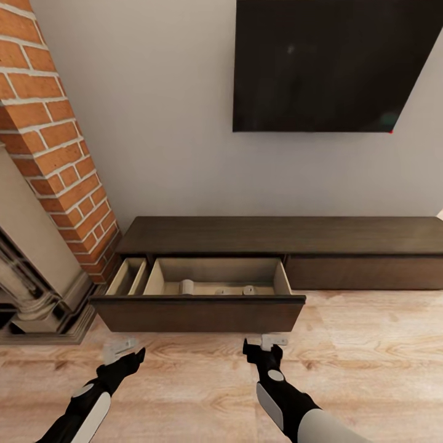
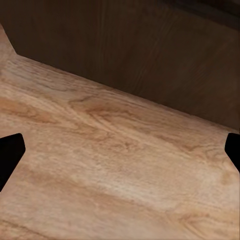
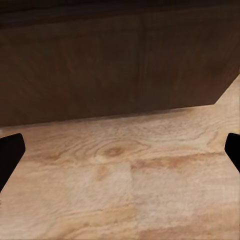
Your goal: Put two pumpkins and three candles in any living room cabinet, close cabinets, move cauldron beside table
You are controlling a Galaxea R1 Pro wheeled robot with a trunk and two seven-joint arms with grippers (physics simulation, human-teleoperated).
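Hiding candles (image 1: 187, 287) partly behind pulled-out cabinet (image 1: 203, 312) drawer front.

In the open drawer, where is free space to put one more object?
The drawer holds candles low in its middle. Bare floor lies behind them toward the back wall and at the right end; the narrow left compartment looks free too.
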